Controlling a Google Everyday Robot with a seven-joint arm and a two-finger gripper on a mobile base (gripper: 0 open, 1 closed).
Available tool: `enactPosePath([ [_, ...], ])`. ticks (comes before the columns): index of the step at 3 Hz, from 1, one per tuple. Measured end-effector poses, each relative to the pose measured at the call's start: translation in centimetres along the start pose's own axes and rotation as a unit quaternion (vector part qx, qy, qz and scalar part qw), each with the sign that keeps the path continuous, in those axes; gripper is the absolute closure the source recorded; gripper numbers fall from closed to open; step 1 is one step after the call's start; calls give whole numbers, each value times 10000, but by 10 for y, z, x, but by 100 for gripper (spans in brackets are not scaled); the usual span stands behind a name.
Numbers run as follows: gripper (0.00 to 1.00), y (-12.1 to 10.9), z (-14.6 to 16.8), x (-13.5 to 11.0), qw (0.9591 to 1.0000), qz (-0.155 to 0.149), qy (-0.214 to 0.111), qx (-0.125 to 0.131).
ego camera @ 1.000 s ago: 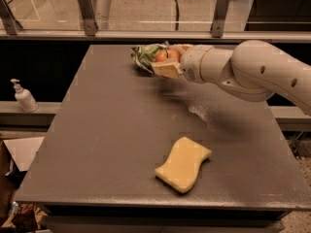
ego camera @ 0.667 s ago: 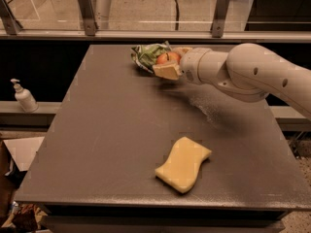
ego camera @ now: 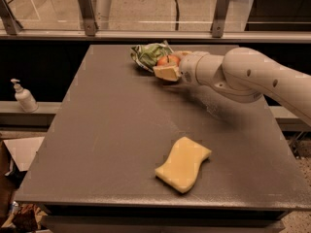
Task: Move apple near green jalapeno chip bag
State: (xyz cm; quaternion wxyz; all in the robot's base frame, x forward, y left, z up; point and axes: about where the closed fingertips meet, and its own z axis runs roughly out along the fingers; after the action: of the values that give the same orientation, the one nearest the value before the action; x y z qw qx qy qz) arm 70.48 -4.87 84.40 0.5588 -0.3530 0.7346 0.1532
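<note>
Fingers (ego camera: 166,73) of gripper (ego camera: 171,64) opening at apple (ego camera: 167,60): one tan pad under it, other at its far side. Location upper centre of frame, near far edge of bench (ego camera: 116,130). Apple just right of green jalapeno chip bag (ego camera: 147,55), overlapping it in view; contact unclear. Arm (ego camera: 243,72) enters from right edge, low over bench. Yellow sponge (ego camera: 183,164) lower centre-right, well apart, nothing between. Pump bottle (ego camera: 23,97) at left edge, off bench.
</note>
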Motion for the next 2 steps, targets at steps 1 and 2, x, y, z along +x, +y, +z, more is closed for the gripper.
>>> enactPosePath([
  [1,61,-1,1,1,10000,38,-7,12],
  [2,38,-1,0,-1,10000,37,-7,12],
])
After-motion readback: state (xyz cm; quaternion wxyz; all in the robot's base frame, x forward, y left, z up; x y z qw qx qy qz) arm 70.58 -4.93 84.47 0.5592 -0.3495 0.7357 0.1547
